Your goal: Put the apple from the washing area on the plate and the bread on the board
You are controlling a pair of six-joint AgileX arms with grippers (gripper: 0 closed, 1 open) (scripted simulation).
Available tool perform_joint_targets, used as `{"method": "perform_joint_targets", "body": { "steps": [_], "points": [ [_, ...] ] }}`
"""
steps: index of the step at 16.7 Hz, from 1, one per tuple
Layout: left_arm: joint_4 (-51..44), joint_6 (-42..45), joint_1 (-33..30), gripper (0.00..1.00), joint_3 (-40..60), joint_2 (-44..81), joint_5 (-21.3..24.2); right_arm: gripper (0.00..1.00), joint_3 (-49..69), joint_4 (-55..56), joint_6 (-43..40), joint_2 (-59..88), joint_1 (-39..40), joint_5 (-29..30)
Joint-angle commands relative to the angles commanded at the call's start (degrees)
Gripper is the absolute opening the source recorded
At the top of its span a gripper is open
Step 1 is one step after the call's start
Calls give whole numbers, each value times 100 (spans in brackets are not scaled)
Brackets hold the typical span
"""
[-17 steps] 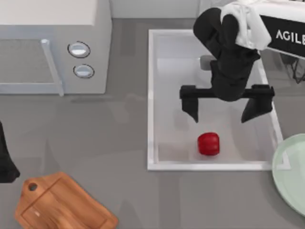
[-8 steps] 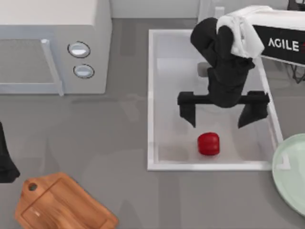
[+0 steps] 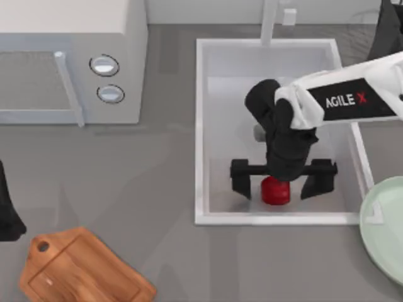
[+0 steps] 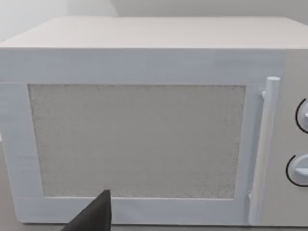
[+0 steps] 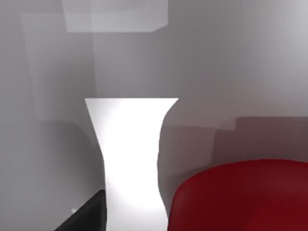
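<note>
Now the right gripper [image 3: 278, 178] sits low in the sink [image 3: 203, 126], fingers spread wide to either side of the apple [image 3: 274, 191], not closed on it; apple rests on the basin floor near the front wall. Plate [image 3: 384, 226] lies at the table's right edge, board [image 3: 82, 270] front left. Left arm parked at the left edge, facing the microwave [image 4: 144, 125]

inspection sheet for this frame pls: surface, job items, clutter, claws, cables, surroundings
Surface: grey tabletop.
Job's things: small glossy red apple in the large white sink basin; round mint-green plate at the right edge; orange-brown wooden cutting board at front left; bread nothing seen.
Clutter: nothing seen.
Claws: right claw open, straddling the apple; left arm parked at the left edge.
Cables: nothing seen.
Surroundings: white microwave; white faucet.
</note>
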Motion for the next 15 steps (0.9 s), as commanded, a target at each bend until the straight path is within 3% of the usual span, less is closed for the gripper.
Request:
{"method": "perform_joint_targets", "body": {
  "steps": [6, 15],
  "points": [
    [0, 0, 0, 100, 0, 0, 0, 100, -104, 200, 3, 143, 3, 2],
    [0, 0, 0, 100, 0, 0, 0, 32, -104, 200, 3, 143, 3, 2]
  ]
}}
